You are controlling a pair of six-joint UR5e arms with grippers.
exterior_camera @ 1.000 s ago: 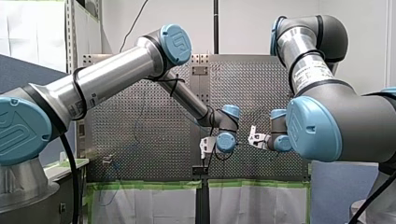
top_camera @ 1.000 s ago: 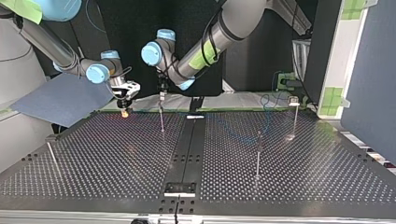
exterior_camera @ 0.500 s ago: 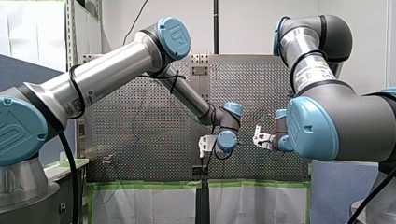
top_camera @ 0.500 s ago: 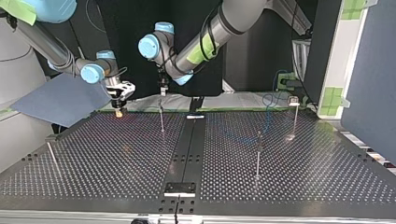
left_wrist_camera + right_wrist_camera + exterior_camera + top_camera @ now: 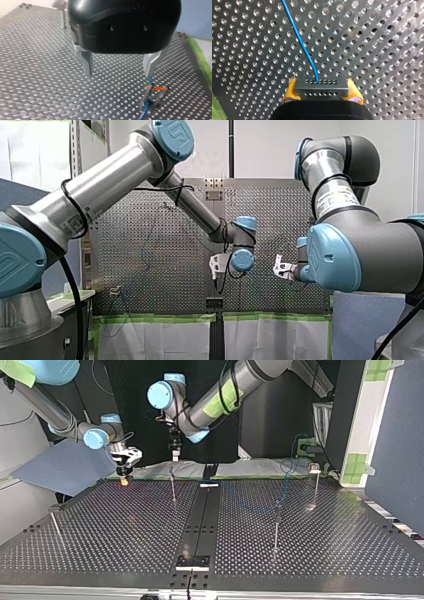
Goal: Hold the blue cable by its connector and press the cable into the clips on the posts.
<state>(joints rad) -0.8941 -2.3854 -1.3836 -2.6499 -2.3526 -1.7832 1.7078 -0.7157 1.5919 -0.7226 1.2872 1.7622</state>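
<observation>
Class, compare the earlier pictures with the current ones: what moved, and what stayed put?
My left hand rose clear of the far post, its fingers open. My right hand, shut on the connector, drifted toward the top view's left. The other posts and the table stayed put.

- The thin blue cable (image 5: 299, 42) runs from a dark, perforated connector (image 5: 321, 86) clamped in the right pincer (image 5: 321, 93).
- It passes through a clip (image 5: 153, 88) near the bench edge.

Only a UR logo reads, on my left arm's blue joint cap (image 5: 172, 133)
</observation>
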